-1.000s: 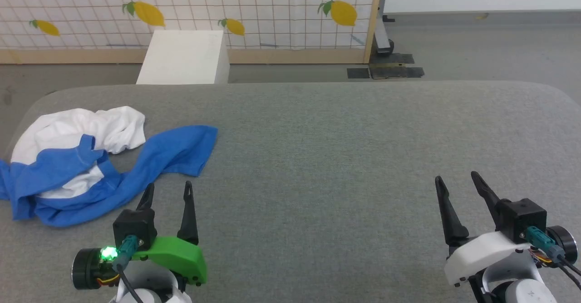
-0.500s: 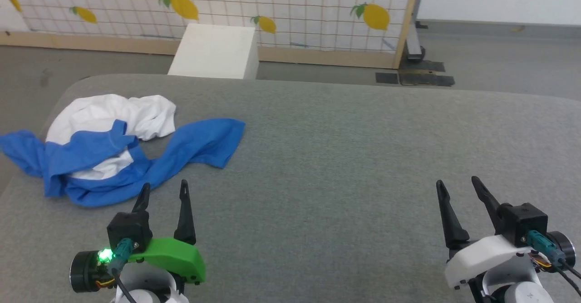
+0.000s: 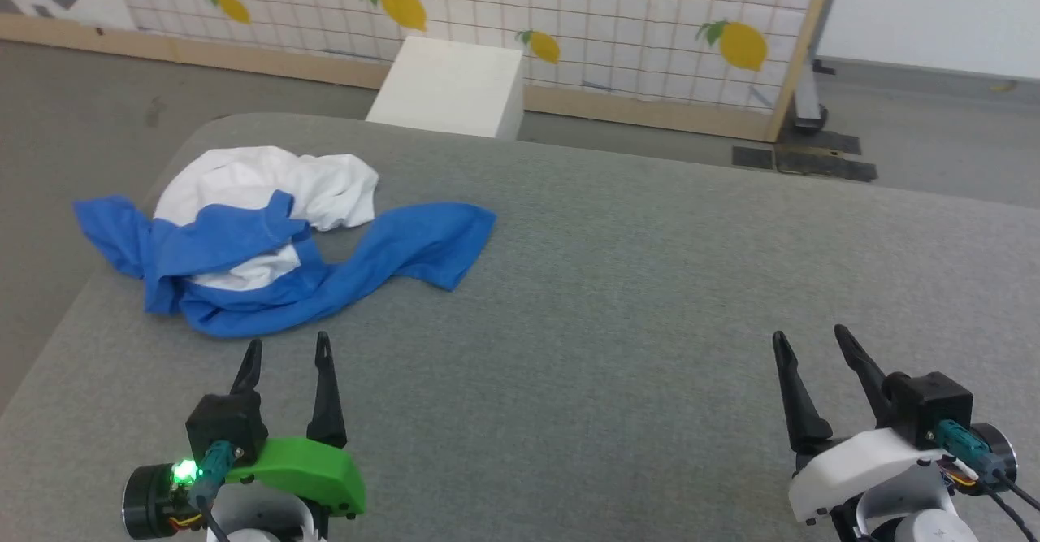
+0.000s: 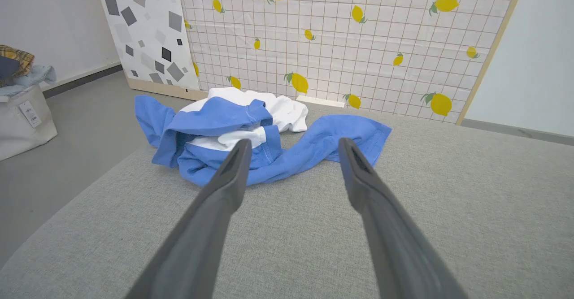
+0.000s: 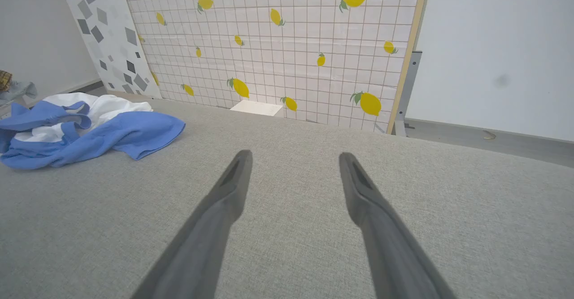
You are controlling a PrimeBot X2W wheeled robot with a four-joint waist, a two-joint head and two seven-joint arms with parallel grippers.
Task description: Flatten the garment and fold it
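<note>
**Left end effector** (image 3: 287, 345): well above the near-left part of the desk (image 3: 609, 282), pointing toward the far edge. Jaws spread wide and released, with nothing between them. The tips stop well short of the garment and do not touch it.

**Right end effector** (image 3: 810, 337): well above the near-right part of the desk, pointing the same way. Jaws spread wide and released, gripping nothing. It is well apart from the garment.

**Garment** (image 3: 244, 237): a crumpled heap at the far-left corner of the desk, with white body cloth bunched on top and toward the far edge. One blue sleeve hangs over the left edge above the floor (image 3: 73, 136). The other blue sleeve lies stretched along the surface toward the desk's middle.

**Open room**: bare grey cloth runs from the garment's inner sleeve across the middle to the right edge, and along the whole near edge between the two arms.

**Beyond the far edge**: a white box (image 3: 447, 87) and a lemon-print screen (image 3: 634, 14).
</note>
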